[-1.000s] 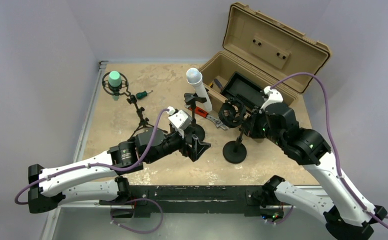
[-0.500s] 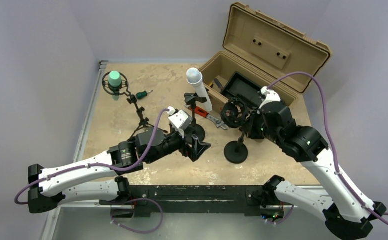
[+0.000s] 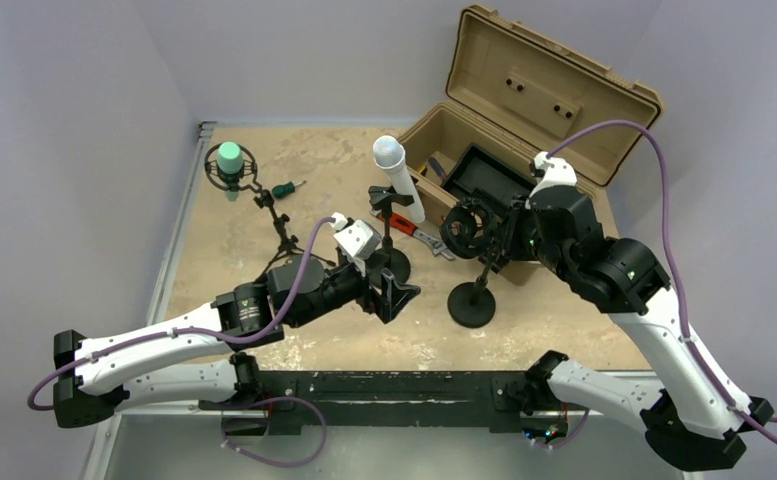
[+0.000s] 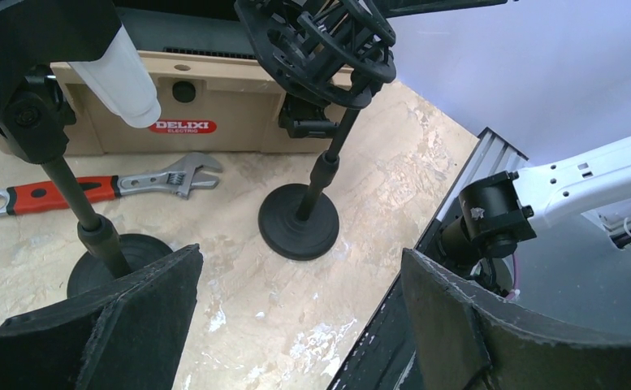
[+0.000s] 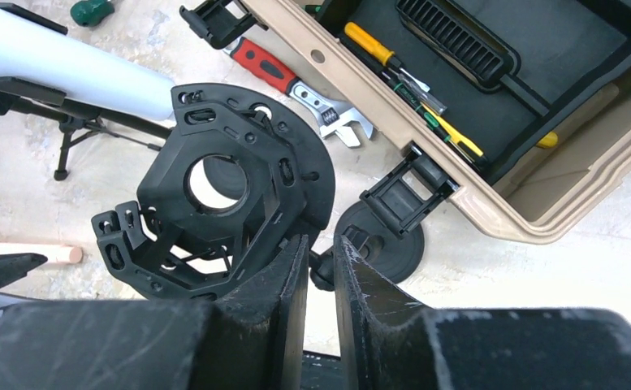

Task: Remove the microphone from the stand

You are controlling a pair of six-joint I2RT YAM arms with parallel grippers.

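The white microphone (image 3: 396,175) is seen tilted in its stand (image 4: 76,203) at mid-table. The left gripper (image 3: 396,290) is spread wide beside that stand, empty. The right gripper (image 5: 320,244) is slightly open beside a neighbouring empty shock-mount stand (image 3: 472,300). An adjustable wrench (image 3: 419,232) is laid before the open toolbox (image 3: 524,110).

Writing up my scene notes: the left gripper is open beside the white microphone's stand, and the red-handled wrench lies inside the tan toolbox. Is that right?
Not quite. The red-handled wrench lies on the table in front of the tan toolbox, not inside it, as the left wrist view shows. The left gripper is indeed open beside the white microphone's stand.
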